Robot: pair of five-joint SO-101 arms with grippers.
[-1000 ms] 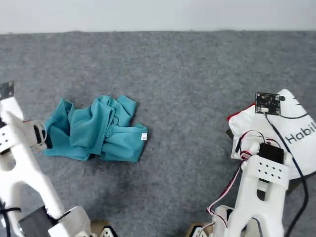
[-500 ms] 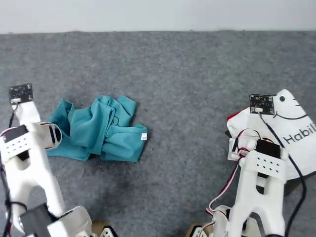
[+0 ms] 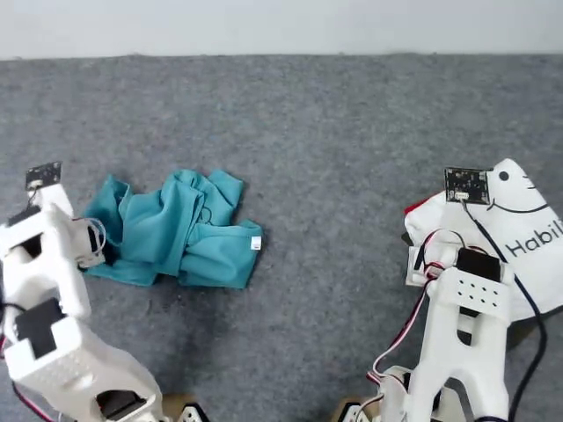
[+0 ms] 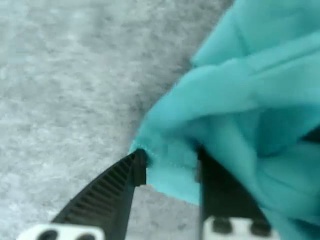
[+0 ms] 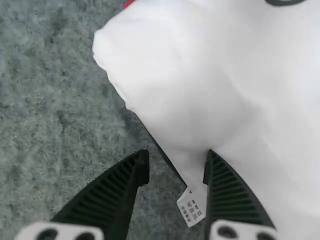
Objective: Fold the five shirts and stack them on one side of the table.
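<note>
Left fingers are closing, straddling a hem corner of the teal shirt, which lies crumpled on the grey tabletop. Right fingers are released, over the edge of the white shirt, well apart from the teal shirt. Cloth this soft and light will likely sag and slip, so seams or corners look the best places to pinch. Counted: one teal, one white, one red edge under the white; five cannot be made out
</note>
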